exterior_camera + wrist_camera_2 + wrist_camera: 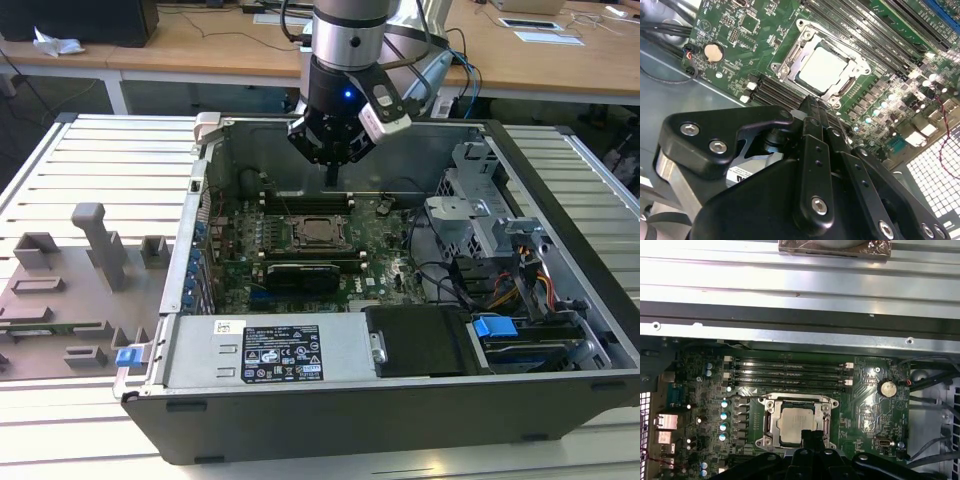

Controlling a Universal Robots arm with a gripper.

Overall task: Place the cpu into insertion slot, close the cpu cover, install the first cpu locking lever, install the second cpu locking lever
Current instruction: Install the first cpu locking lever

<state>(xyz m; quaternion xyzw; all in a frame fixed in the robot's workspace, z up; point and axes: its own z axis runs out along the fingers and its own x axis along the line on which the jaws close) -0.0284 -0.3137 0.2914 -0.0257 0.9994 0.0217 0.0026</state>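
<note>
Second wrist view: jaws pressed together near the cpu (824, 67), framed by the cpu cover (788, 62).

Cpu (795, 421) seated in insertion slot (769, 423); claw (813, 436) near.

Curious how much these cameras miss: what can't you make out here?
Second wrist view: the gripper hides one edge of the cpu cover and whatever lies along it.
Exterior view: the cpu is too small to tell whether it is locked.
First wrist view: the picture's edge cuts off the motherboard.
</note>
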